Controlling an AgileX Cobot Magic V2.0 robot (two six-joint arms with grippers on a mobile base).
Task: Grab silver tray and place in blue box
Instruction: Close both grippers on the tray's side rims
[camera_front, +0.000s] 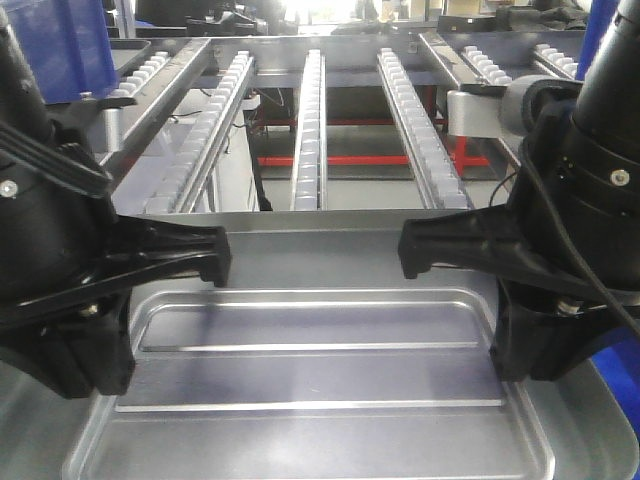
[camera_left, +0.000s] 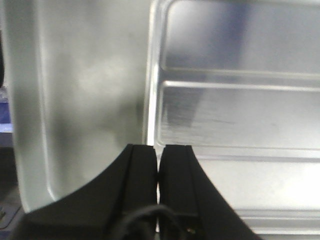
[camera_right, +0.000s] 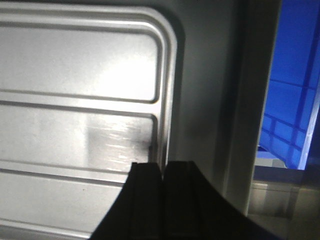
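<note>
Item 1. Left gripper (camera_left: 158, 152): black fingers pressed almost together, with only a sliver of gap. They are empty, above the left edge of the silver tray (camera_front: 320, 380) where the flared rim drops to the sunken bottom.

Item 2. Silver tray: lies broadside between the two arms, in front of the roller conveyor rails (camera_front: 310, 130). Its two long ridges run from side to side. Whether it is off its support cannot be told.

Item 3. Right gripper (camera_right: 162, 167): fingers likewise closed tight, empty, above the same step on the tray's right edge, near a rounded corner.

Item 4. Blue box (camera_right: 292, 90): seen beyond the tray's right rim, apparently lower. The tray is not in it.

Hazards, as judged:
- Each hold will be a narrow pinch on smooth metal. If the arms travel unevenly, the tray may twist or slide out of one grip.
- Pulling the arms apart or pushing them together could flex the sheet and pop it free.
- On the sideways carry, the leading rim may strike the box's edge if it is held too low.
</note>
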